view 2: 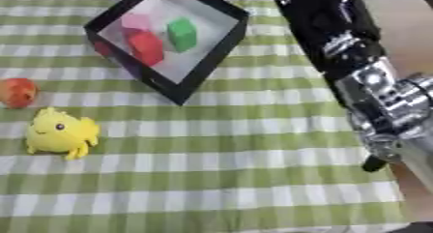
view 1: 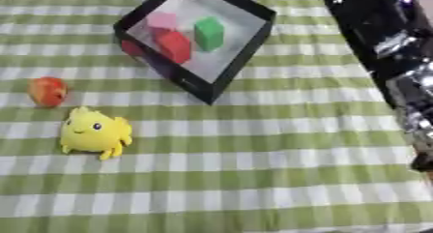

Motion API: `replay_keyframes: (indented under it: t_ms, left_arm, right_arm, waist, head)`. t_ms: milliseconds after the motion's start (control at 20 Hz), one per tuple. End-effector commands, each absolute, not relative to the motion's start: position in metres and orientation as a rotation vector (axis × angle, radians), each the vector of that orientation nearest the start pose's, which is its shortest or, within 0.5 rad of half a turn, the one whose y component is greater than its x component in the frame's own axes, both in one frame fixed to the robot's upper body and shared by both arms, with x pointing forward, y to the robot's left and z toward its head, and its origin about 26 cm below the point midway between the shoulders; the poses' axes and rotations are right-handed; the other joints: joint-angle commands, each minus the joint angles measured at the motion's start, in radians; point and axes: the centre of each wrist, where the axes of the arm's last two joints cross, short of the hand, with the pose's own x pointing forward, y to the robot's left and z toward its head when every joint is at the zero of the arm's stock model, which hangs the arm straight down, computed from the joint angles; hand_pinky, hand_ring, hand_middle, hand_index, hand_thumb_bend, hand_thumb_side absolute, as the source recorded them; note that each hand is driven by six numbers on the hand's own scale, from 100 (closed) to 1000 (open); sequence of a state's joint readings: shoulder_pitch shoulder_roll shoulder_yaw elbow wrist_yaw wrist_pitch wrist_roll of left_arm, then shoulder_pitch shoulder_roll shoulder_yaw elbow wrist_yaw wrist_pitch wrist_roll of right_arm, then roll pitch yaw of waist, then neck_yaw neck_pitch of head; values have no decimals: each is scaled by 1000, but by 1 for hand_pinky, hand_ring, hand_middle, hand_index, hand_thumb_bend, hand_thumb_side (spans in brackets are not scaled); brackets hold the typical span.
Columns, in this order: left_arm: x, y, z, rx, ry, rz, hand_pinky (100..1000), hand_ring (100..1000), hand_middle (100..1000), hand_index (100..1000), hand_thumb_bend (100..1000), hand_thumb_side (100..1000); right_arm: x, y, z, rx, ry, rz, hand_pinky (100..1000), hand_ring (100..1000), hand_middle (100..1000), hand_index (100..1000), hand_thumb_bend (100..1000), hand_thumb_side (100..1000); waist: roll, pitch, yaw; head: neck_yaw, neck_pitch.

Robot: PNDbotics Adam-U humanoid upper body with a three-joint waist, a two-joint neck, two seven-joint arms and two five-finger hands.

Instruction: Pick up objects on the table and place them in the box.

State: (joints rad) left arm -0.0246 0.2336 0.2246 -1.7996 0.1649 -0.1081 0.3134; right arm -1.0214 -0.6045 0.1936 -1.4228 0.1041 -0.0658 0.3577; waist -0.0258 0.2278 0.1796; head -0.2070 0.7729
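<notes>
Right arm along the frame's right edge, hand mostly hidden.
Whether the right hand (view 2: 373, 163) is open or closed cannot be told; it touches nothing visible.

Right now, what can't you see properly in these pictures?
- Right hand: neither view shows it clearly. The right arm runs down the right side and leaves the frame.
- Left hand: in no view.
- Pink block: partly hidden behind the red block in the box.
- Round orange-red thing beside the yellow plush toy: too blurred to name.
</notes>
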Motion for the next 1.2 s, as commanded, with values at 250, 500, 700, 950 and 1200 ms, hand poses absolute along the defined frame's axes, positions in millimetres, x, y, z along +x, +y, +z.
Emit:
replay_keyframes:
  t_ms: [250, 500, 700, 950, 1200]
  left_arm:
    - [278, 358, 113, 481, -2040, 236, 901, 635, 743, 838, 256, 669]
    - [292, 372, 157, 521, -2120, 5, 891, 641, 748, 851, 275, 608]
    - [309, 380, 195, 546, -2088, -262, 886, 651, 759, 884, 316, 546]
    - [335, 389, 235, 576, -1929, -609, 888, 682, 769, 892, 400, 449]
    - [360, 395, 262, 602, -1726, -951, 892, 726, 785, 879, 508, 295]
  right_arm:
    - [321, -277, 359, -163, -2414, 805, 903, 729, 715, 822, 147, 164]
    - [299, -282, 345, -164, -2408, 747, 902, 727, 712, 820, 136, 161]
    - [296, -282, 339, -172, -2397, 741, 903, 721, 707, 817, 135, 163]
    - [296, -283, 333, -171, -2373, 743, 902, 711, 698, 811, 134, 162]
    - [298, -285, 328, -171, -2348, 737, 901, 704, 691, 807, 136, 171]
  waist:
    - [6, -32, -17]
    - [14, -46, -28]
    - [22, -60, -30]
    - [25, -74, -35]
    - [27, -78, -44]
  head:
    - [34, -3]
    - [47, -3]
    - [48, -3]
    - [50, -3]
    - [53, -3]
